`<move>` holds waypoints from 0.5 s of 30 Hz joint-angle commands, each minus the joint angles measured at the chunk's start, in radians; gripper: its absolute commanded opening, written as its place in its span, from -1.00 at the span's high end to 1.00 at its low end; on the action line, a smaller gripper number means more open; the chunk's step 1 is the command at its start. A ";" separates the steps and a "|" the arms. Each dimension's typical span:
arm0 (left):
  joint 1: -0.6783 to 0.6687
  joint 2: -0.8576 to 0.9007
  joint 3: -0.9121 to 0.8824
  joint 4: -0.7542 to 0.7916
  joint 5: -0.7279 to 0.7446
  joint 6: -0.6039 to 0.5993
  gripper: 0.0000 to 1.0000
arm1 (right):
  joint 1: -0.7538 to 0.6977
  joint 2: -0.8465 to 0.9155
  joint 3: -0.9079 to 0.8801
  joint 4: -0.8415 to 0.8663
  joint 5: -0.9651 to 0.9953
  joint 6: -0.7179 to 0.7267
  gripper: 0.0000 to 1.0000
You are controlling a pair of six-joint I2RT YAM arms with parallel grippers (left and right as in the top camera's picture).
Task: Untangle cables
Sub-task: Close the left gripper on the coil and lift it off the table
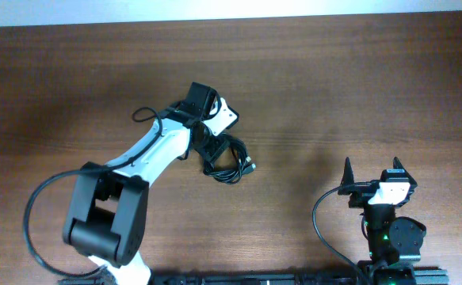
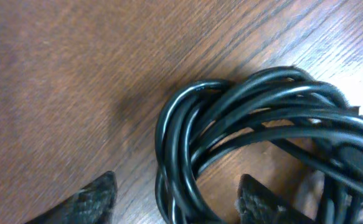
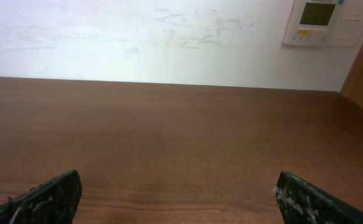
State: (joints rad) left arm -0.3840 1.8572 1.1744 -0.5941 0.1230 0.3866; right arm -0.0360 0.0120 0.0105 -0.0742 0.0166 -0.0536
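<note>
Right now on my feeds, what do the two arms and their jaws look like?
Left arm: white link, black joints, a black wire looping near its base. Right arm: black, with a white block at the wrist, a green light and its own looping wire. Both pairs of jaws are dark, woven-textured, tapering to points.

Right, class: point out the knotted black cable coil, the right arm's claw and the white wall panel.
Knotted coil of thin black cables (image 2: 243, 102): left wrist view, on its upper strands.
Black two-finger right claw (image 1: 372, 168): overhead view, midway between its fingertips.
White rectangular wall panel (image 3: 318, 22): right wrist view, on its face.
</note>
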 commanded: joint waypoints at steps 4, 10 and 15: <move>0.001 0.055 0.003 0.011 0.011 0.011 0.18 | -0.004 -0.006 -0.005 -0.007 -0.008 -0.002 -0.98; 0.001 0.056 0.003 0.010 0.011 -0.011 1.00 | -0.004 -0.006 -0.005 -0.007 -0.008 -0.002 -0.97; 0.001 0.050 0.021 -0.003 0.011 -0.301 1.00 | -0.004 -0.006 -0.005 -0.007 -0.008 -0.002 -0.98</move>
State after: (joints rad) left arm -0.3840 1.9003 1.1748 -0.5827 0.1261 0.3363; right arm -0.0360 0.0120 0.0105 -0.0742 0.0166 -0.0532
